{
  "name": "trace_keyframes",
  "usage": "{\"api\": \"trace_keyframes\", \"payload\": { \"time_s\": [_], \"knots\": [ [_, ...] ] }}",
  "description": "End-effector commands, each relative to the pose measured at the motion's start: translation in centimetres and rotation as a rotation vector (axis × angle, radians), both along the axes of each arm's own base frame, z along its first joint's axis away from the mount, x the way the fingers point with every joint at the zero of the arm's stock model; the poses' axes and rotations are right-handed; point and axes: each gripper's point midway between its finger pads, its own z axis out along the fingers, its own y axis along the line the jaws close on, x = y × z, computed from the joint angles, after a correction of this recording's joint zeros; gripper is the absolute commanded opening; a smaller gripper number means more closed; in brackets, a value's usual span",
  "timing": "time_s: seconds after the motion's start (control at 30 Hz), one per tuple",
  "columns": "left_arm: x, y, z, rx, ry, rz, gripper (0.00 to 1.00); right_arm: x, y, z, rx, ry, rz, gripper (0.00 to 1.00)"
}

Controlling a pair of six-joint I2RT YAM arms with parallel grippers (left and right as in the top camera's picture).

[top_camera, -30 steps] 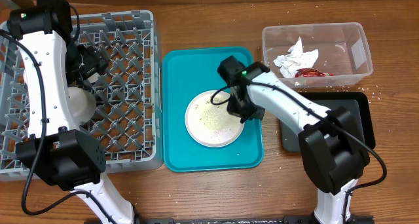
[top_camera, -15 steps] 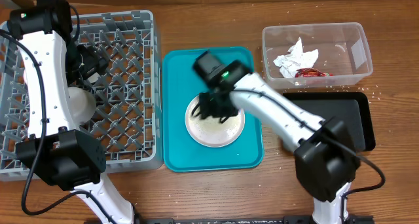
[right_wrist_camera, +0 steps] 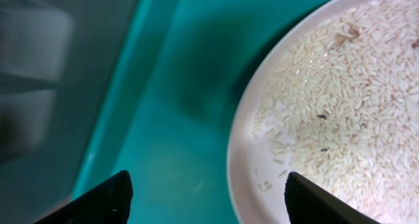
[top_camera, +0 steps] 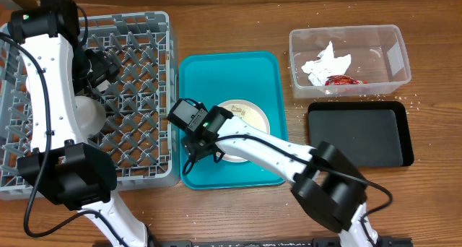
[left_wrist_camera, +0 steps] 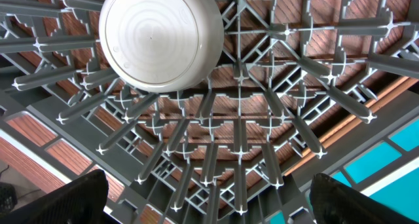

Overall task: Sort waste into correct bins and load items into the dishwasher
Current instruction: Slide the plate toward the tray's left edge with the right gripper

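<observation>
A white plate (top_camera: 249,115) strewn with pale rice grains (right_wrist_camera: 340,86) lies on the teal tray (top_camera: 245,74). My right gripper (top_camera: 201,147) hangs open low over the plate's left rim. In the right wrist view the right gripper (right_wrist_camera: 209,199) straddles that rim with nothing held. My left gripper (top_camera: 99,65) stands open above the grey dish rack (top_camera: 137,30), empty in the left wrist view (left_wrist_camera: 209,201). An upturned white bowl (left_wrist_camera: 160,37) rests in the rack. The clear tub (top_camera: 390,41) holds the white napkin (top_camera: 325,63) and the red wrapper (top_camera: 341,81).
The empty black tray (top_camera: 357,131) sits below the clear tub at the right. Loose grains dot the wood around it. The rack's wall (right_wrist_camera: 39,67) rises just left of the teal tray's edge, close to my right gripper.
My right gripper has opened and swept left across the plate, from its right edge to its left rim. The left arm has not moved.
</observation>
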Motion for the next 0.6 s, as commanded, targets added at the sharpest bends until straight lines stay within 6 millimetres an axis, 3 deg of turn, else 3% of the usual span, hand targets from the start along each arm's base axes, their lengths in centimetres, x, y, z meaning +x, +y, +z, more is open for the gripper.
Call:
{"api": "trace_keyframes", "payload": {
  "time_s": [0.0,0.07,0.3,0.57],
  "knots": [
    [-0.02,-0.12,1.33,0.005,-0.044,0.005,1.0,0.26,-0.87,-2.25,-0.062,0.002,-0.023,0.67],
    [-0.02,-0.11,1.33,0.005,-0.043,0.005,1.0,0.23,-0.9,-2.46,-0.066,0.005,-0.023,0.63],
    [-0.02,-0.12,1.34,0.005,-0.044,0.005,1.0,0.79,-1.31,-2.4,-0.086,-0.027,-0.049,0.35],
    [-0.02,-0.12,1.34,0.005,-0.044,0.005,1.0,0.92,-1.41,-2.4,-0.093,-0.036,-0.05,0.22]
  ]
}}
